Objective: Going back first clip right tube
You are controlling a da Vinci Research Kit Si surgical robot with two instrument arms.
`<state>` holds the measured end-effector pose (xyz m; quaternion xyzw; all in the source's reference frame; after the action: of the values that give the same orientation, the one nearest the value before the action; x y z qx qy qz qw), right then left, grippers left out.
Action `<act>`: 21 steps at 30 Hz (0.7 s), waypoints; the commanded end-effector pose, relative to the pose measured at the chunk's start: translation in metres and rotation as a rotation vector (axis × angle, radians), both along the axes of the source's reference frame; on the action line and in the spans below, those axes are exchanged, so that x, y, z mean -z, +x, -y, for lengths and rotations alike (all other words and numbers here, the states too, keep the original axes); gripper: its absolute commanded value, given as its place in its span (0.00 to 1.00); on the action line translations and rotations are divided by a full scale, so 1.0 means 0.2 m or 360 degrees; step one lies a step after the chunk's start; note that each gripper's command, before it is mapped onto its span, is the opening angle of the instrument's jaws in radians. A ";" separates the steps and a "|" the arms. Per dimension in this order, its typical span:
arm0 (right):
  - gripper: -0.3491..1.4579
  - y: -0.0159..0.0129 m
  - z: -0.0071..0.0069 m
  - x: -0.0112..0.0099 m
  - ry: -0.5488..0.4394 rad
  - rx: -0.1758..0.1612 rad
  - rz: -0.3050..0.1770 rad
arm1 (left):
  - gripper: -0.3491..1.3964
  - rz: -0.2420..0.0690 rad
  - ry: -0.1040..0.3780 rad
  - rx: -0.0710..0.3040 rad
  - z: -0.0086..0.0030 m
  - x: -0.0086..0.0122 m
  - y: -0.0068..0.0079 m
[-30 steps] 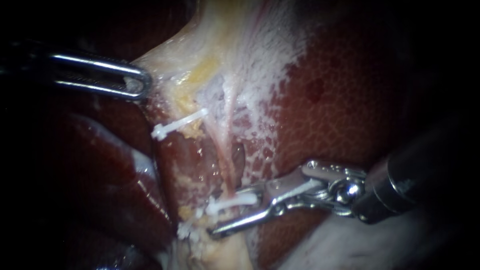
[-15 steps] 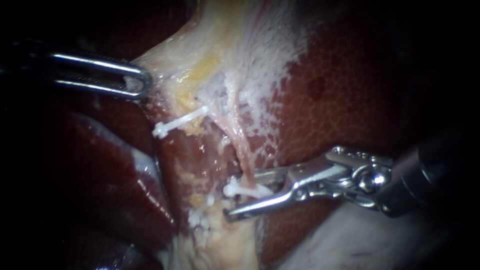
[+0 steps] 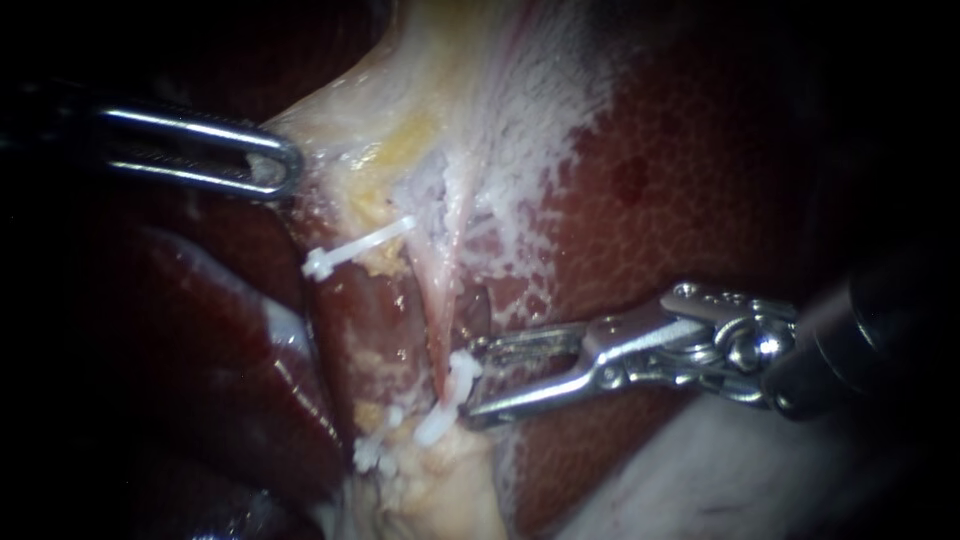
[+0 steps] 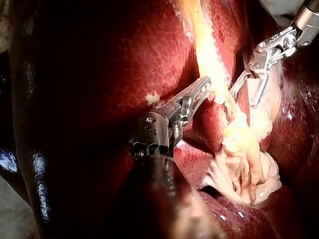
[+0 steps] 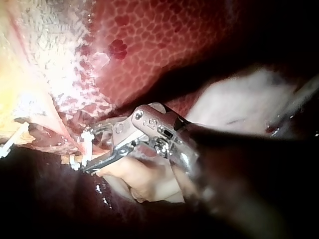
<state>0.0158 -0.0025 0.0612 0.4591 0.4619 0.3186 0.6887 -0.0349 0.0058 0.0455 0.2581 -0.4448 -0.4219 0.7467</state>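
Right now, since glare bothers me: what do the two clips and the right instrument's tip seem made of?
Upper clip and lower clip: matte white, likely plastic, no glint. Right instrument: polished metal, judging by sharp bright highlights.

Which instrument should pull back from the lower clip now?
Right. The right instrument sits open beside the lower clip, free to withdraw; the left instrument is clamped on pale tissue.

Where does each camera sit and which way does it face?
Endoscope: close to the tissue, facing liver and tube; left instrument and right instrument enter from opposite sides.
Left wrist: behind the left instrument, looking along it at pale tissue in its jaws.
Right wrist: behind the right instrument, facing its open jaws.
Shared: the clip beside the open jaws, in endoscope and right wrist views.
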 end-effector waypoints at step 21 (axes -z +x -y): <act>0.52 0.021 0.024 -0.016 -0.0010 0.0100 -0.0132 | 0.00 -0.0002 -0.0001 0.0002 0.000 0.000 -0.001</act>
<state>0.0203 -0.0074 0.0643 0.4733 0.4878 0.2547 0.6879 -0.0352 0.0058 0.0456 0.2574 -0.4446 -0.4224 0.7468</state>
